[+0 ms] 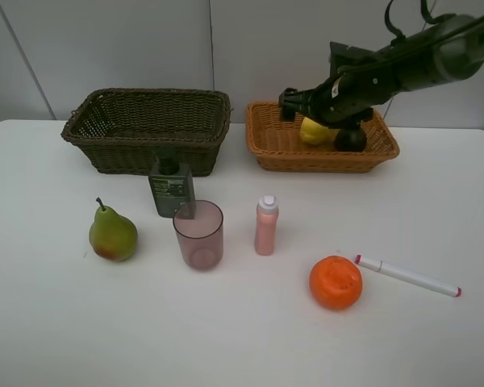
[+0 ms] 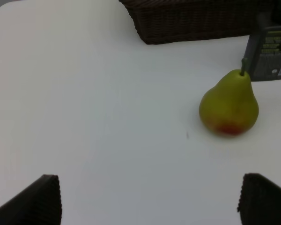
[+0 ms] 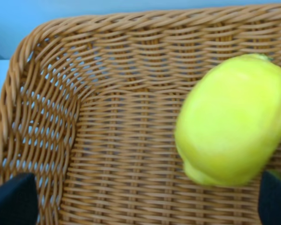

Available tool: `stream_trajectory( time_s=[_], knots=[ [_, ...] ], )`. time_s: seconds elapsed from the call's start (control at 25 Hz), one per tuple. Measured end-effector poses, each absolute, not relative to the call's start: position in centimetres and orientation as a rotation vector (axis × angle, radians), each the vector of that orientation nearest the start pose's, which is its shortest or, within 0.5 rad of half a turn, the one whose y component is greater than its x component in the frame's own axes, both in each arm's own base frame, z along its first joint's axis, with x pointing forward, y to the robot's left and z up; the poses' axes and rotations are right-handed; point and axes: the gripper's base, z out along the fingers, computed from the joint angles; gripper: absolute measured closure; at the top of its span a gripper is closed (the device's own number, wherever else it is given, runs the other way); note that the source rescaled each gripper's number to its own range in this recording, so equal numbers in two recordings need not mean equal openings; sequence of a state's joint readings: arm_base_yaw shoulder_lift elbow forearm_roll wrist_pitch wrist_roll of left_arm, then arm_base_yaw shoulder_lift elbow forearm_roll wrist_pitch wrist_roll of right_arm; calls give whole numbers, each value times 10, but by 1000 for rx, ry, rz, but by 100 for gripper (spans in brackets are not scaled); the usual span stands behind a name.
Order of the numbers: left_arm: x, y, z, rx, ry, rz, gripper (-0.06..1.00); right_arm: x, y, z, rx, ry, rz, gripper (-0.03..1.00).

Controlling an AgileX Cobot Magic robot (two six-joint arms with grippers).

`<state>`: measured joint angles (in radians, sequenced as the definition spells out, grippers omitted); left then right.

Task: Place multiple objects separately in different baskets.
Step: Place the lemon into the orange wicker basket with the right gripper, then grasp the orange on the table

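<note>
My right gripper (image 1: pixel 294 105) (image 3: pixel 145 206) hangs open over the light orange-tan basket (image 1: pixel 323 160) (image 3: pixel 47 93). A yellow lemon (image 1: pixel 312 131) (image 3: pixel 234 119) lies in that basket, apart from both fingertips, with a dark green round fruit (image 1: pixel 351 139) beside it. The dark brown-green basket (image 1: pixel 149 145) (image 2: pixel 192 23) stands to the left. In front of it are a dark green pump bottle (image 1: pixel 171 187) (image 2: pixel 270 56), a pear (image 1: pixel 113 234) (image 2: pixel 229 105), a pink cup (image 1: pixel 198 234), a small pink bottle (image 1: pixel 266 226), an orange (image 1: pixel 335 282) and a white marker (image 1: pixel 407 276). In the left wrist view my left gripper (image 2: pixel 150 201) is open over bare table, short of the pear.
The white table (image 1: pixel 48 322) ends at a grey wall behind both baskets. The left arm does not show in the exterior high view. The cup stands close in front of the pump bottle.
</note>
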<state>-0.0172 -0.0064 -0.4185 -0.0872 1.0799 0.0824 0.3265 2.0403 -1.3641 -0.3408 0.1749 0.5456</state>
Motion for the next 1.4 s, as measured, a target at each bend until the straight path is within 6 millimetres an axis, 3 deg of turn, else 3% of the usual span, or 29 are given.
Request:
stream_trajectory(
  time_s=[0.24,0.28,0.52,0.84,1.08,1.4],
  knots=[
    [2,-7,253,107,2133,-68,-6,404,139,216,-103,2390,122,-2],
    [2,-7,253,107,2133,-68,-6,404,139,216,-103,2390,122,-2],
    [2,-7,253,107,2133,-68,-6,363,139,256,-53,2556,44,-2],
    [2,-7,253,107,2133,-68,-6,314,149,275,-16,2808,18,-2],
    [2,-7,253,107,2133,-68,-6,294,158,274,-44,2925,-8,-2],
    [2,-7,253,107,2133,-68,-6,260,161,238,-84,2968,77,-2]
  ],
)
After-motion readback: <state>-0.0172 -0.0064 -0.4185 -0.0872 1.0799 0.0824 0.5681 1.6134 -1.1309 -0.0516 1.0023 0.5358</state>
